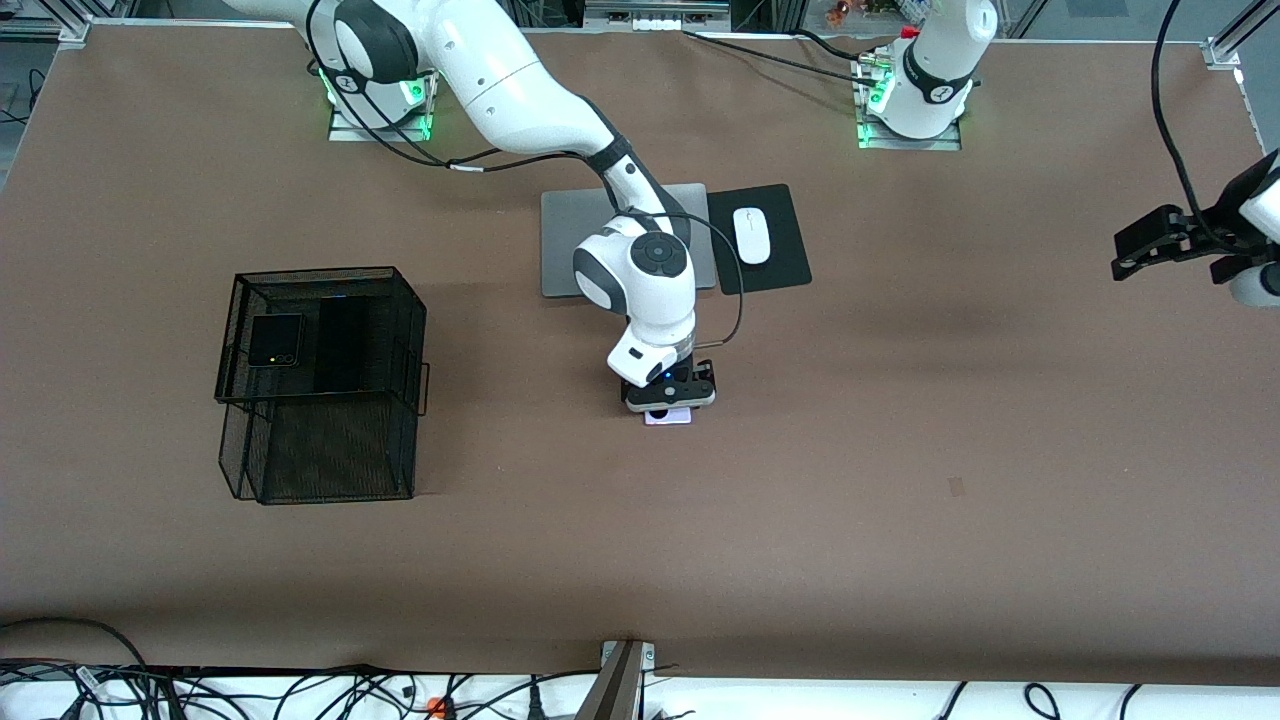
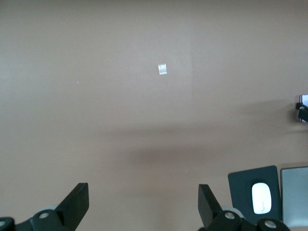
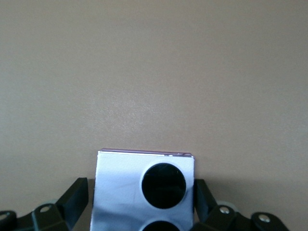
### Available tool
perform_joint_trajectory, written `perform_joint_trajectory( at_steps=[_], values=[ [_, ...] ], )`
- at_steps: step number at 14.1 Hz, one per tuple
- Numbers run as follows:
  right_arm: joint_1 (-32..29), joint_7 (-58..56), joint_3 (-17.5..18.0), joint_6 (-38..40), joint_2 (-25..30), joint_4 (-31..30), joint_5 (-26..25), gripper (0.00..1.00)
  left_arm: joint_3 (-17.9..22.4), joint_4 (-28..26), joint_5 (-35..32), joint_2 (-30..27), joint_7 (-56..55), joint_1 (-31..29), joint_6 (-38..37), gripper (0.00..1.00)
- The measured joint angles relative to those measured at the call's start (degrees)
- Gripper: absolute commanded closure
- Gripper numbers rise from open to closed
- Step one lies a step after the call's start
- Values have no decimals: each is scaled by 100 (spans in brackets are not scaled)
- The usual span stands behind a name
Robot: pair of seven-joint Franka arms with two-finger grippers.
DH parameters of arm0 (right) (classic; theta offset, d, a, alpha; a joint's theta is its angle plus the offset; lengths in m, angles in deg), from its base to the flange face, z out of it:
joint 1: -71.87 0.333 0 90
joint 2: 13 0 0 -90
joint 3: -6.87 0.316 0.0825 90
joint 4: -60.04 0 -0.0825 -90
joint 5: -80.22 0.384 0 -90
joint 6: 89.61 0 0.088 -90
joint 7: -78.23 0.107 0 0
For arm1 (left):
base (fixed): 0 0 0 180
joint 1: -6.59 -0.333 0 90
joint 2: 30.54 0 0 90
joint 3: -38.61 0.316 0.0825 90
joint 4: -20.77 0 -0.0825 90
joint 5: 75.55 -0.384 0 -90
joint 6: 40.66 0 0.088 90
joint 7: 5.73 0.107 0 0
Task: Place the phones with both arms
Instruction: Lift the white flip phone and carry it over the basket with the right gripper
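Note:
The lilac-white phone (image 1: 668,416) lies flat on the brown table near the middle. My right gripper (image 1: 668,403) is down over it, and in the right wrist view (image 3: 140,188) its open fingers (image 3: 79,192) straddle the phone (image 3: 125,183); one finger has a small gap, the other is close against the edge. The squarish black folded phone (image 1: 275,340) and the long slim black slab (image 1: 340,345) lie on the top tier of the black mesh basket (image 1: 235,440). My left gripper (image 1: 1140,250) waits open and empty in the air at the left arm's end of the table, fingers wide apart (image 2: 143,195).
A silver laptop (image 1: 570,240) lies toward the arms' bases, beside a black mouse pad (image 1: 785,240) carrying a white mouse (image 1: 751,235). They also show in the left wrist view: the mouse (image 2: 261,198) and the laptop (image 2: 294,192). A small white tag (image 2: 162,69) lies on the table.

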Motion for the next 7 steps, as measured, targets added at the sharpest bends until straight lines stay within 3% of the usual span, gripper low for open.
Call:
perform_joint_trajectory(
  at_steps=[1, 2, 3, 4, 7],
  values=[
    [0, 0, -4, -1, -5, 1, -57, 42, 10, -65, 17, -1, 17, 1, 6, 0],
    [2, 0, -5, -2, -6, 6, -99, 76, 21, -111, 80, 0, 29, 0, 8, 0],
    [9, 0, -5, -2, 2, 10, -145, 93, 29, -145, 183, -1, 31, 0, 13, 0],
    [11, 0, -5, -4, -2, 12, -162, 100, 35, -171, 259, -1, 30, 0, 23, 0],
    [12, 0, -6, -7, -4, 14, -168, 100, 53, -191, 289, 0, 30, -14, 31, 0]
  ],
)
